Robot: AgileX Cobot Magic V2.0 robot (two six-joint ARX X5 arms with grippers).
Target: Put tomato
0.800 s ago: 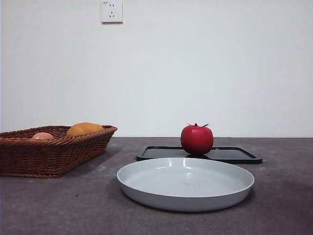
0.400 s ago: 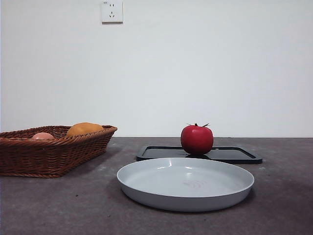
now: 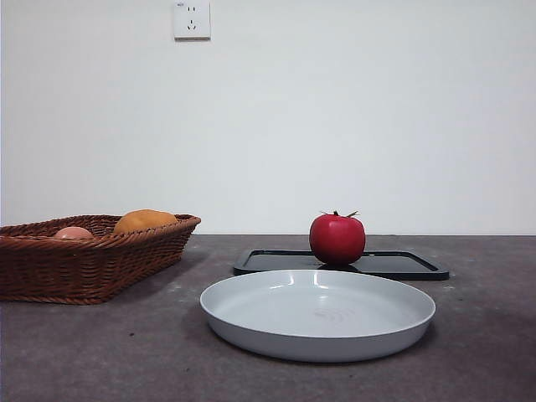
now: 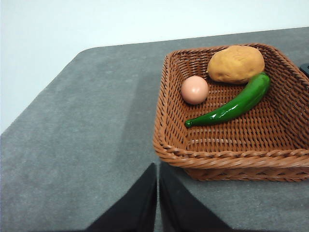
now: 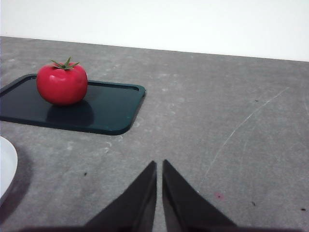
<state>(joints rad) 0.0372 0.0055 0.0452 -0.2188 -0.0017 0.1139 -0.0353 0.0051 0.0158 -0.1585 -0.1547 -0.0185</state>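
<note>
The glossy red tomato (image 3: 337, 239) with a green stem sits upright on a black tray (image 3: 402, 265) behind a white plate (image 3: 251, 311). It also shows in the right wrist view (image 5: 62, 84) on the tray (image 5: 111, 108). My right gripper (image 5: 159, 166) is shut and empty, well apart from the tomato, over bare table. My left gripper (image 4: 158, 169) is shut and empty, just outside the near rim of the wicker basket (image 4: 231, 157). Neither arm shows in the front view.
The wicker basket (image 3: 50, 268) at the left holds an orange-yellow fruit (image 4: 236, 64), a pale pinkish fruit (image 4: 194, 90) and a green pepper (image 4: 231, 105). The plate's edge (image 5: 6, 166) shows in the right wrist view. The grey table's rounded corner lies beyond the basket.
</note>
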